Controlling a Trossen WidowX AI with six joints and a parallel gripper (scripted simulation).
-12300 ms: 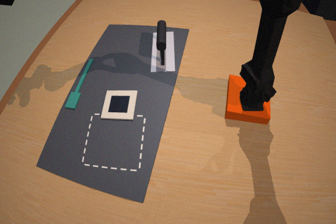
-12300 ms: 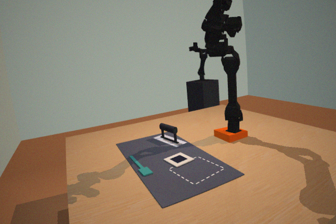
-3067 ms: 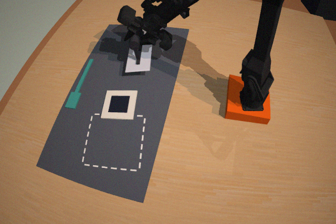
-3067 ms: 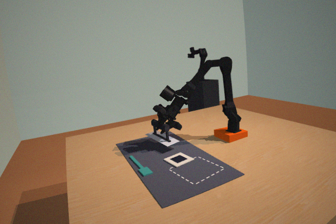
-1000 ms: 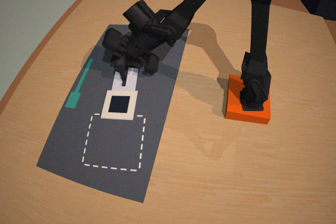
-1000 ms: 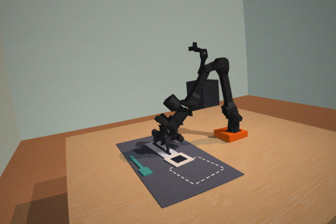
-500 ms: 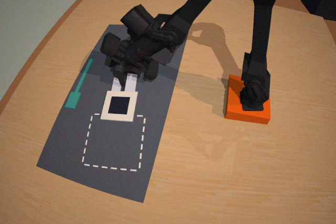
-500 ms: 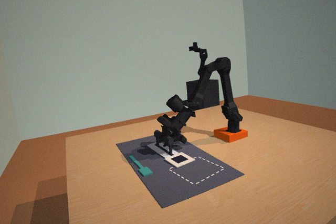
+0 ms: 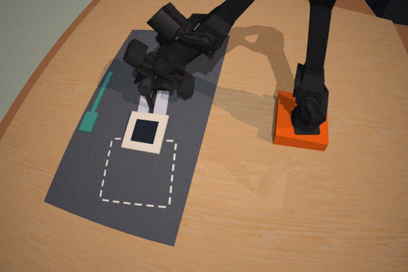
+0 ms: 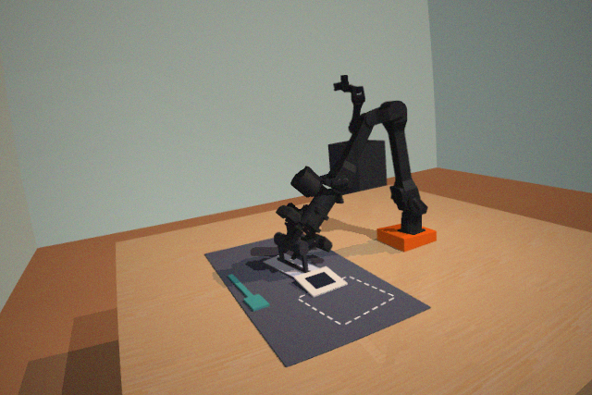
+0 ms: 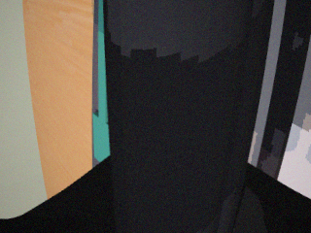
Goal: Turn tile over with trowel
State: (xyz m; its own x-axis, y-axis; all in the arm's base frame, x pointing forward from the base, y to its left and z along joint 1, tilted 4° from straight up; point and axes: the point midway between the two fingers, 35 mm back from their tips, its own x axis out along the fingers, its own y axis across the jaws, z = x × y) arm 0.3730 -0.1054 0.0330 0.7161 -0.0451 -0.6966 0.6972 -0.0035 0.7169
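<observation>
My fingers clamped on something I can't identify; tile just beyond the tips, mark up, overlapping outline; teal trowel apart, on mat

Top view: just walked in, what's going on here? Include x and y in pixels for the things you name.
The arm's jaws are shut on a dark bar [image 10: 292, 264], low over a pale strip [image 9: 161, 106] [image 10: 277, 263]; I can't tell what the bar belongs to. The tile [image 9: 145, 131] [image 10: 320, 279] sits at the strip's end, dark square up, so not flipped, and only partly over the dashed outline [image 9: 138, 204] [image 10: 343, 324]. A teal trowel [image 9: 88, 121] [image 10: 256, 302] [image 11: 101, 141] lies on the mat [image 9: 115, 219] [image 10: 296, 342], not gripped.
</observation>
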